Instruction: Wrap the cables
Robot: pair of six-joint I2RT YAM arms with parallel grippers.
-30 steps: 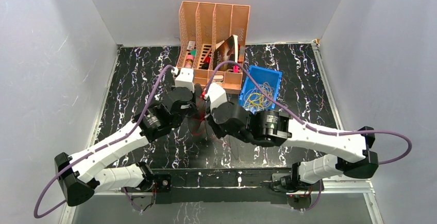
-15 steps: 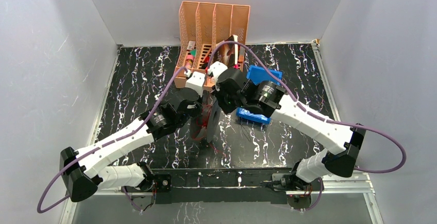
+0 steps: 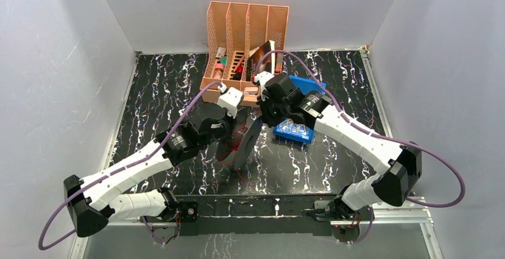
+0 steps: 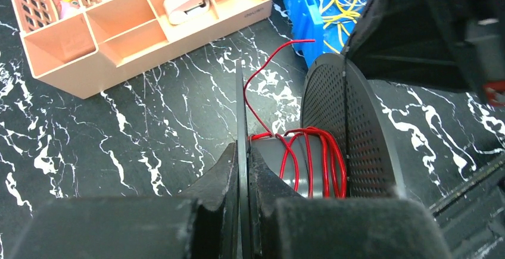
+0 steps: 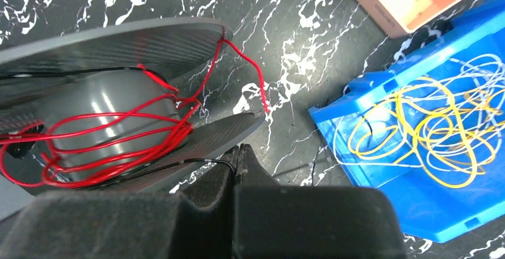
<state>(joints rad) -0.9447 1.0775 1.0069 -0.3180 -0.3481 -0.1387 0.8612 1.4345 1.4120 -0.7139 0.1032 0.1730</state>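
Holding spool (image 4: 351, 122) steady: left gripper (image 4: 242, 175) clamps one disc edge at frame bottom so the hub can take turns. Red cable (image 4: 309, 158) sits wound on the hub, tail loose. Right gripper (image 5: 238, 164) has its jaws together, apparently pinching black cable (image 5: 208, 161) that leads onto the spool. Yellow cables (image 5: 417, 128) wait in blue bin (image 5: 411, 211), right side.

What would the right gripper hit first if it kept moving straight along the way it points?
Probably the near disc of the grey spool, whose rim lies just past the shut right gripper. The loose end of the red cable hangs slightly beyond. Depth is uncertain.
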